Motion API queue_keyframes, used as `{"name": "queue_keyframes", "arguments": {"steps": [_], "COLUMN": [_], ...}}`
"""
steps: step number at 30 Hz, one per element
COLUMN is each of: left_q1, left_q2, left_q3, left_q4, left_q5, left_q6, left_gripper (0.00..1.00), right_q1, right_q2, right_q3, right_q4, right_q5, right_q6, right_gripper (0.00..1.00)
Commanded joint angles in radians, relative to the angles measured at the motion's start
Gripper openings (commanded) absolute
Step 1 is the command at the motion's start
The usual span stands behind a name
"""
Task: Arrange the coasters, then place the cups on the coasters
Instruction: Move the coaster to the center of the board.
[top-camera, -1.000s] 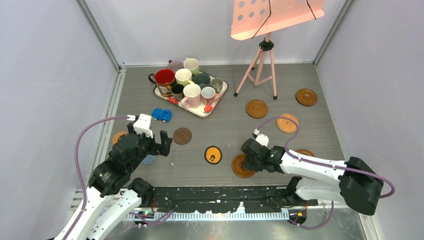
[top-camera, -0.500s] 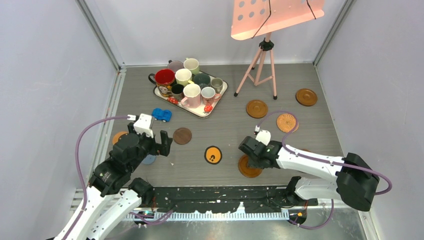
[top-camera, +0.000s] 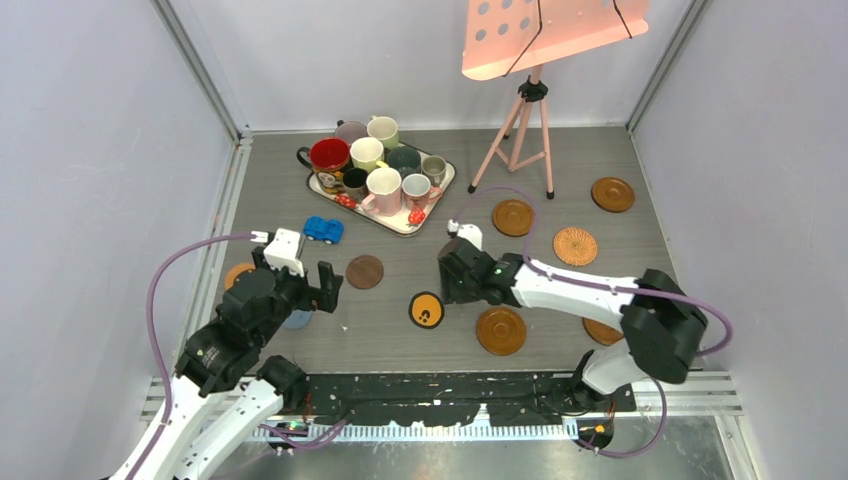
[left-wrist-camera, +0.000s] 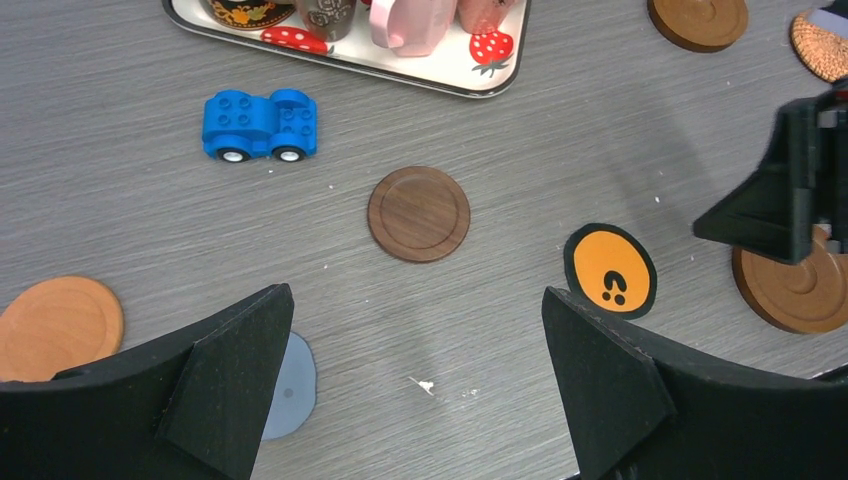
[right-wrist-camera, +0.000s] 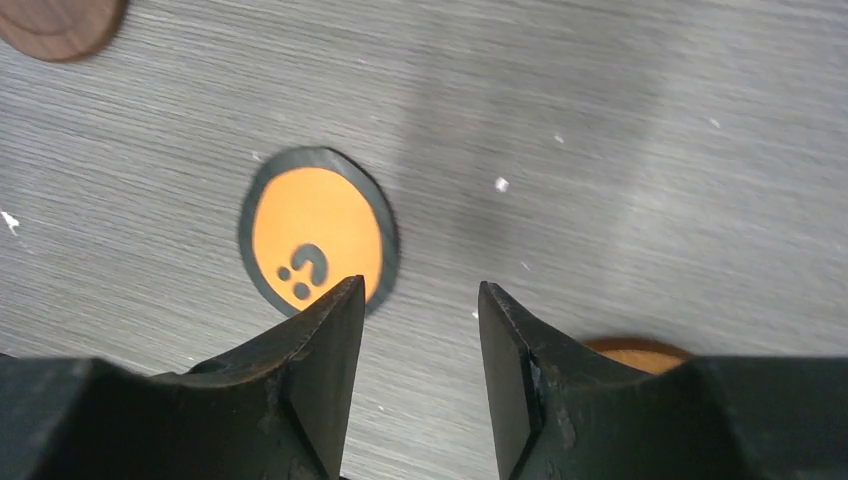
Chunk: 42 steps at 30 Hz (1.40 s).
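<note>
Right, all eyes on the right pincer (right-wrist-camera: 418, 295), hanging low over the middle of the counter (top-camera: 390, 345). Its jaws stand partly apart, with bare wood grain between them: nothing held, nothing touched. The black-rimmed orange coaster (right-wrist-camera: 318, 228) lies flat just beside it, a touch to the left and nearer the arms, its edge just ahead of the left finger (right-wrist-camera: 320, 340) in the wrist view. It's a round disc, so there's no long axis to line up on. I'd say a short slide left would centre the jaws over it.

On the other side, the glossy brown coaster (top-camera: 500, 330) sits on the counter near the right pincer, free of the jaws. The left pincer (left-wrist-camera: 415, 390) hovers at the near left, spread wide and empty. It is well apart from the orange disc, so the right arm is clearly the closer one. The cups (top-camera: 385, 170) crowd the tray (top-camera: 446, 188) at the far left.
</note>
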Motion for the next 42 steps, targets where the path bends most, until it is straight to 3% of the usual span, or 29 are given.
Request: {"name": "queue_keyframes", "arguments": {"steps": [1, 7, 22, 35, 42], "left_q1": [-0.002, -0.002, -0.001, -0.002, 0.0], "left_q2": [-0.024, -0.058, -0.09, -0.089, -0.089], "left_q3": [0.018, 0.021, 0.013, 0.012, 0.012], "left_q4": [0.012, 0.001, 0.012, 0.009, 0.009], "left_q5": [-0.049, -0.148, -0.195, -0.231, -0.244], "left_q6": [0.005, 0.005, 0.01, 0.009, 0.005], "left_gripper": [0.99, 0.99, 0.98, 0.98, 0.99], "right_q1": [-0.001, -0.001, 0.005, 0.06, 0.109], "right_q2": [0.108, 0.237, 0.407, 0.499, 0.445], "right_q3": [0.14, 0.253, 0.333, 0.43, 0.349], "right_q4": [0.091, 0.075, 0.015, -0.125, -0.223], "right_q5": [-0.049, -0.054, -0.096, -0.026, 0.04], "right_q6": [-0.106, -0.117, -0.126, -0.157, -0.16], "right_gripper": [0.54, 0.61, 0.61, 0.59, 0.56]}}
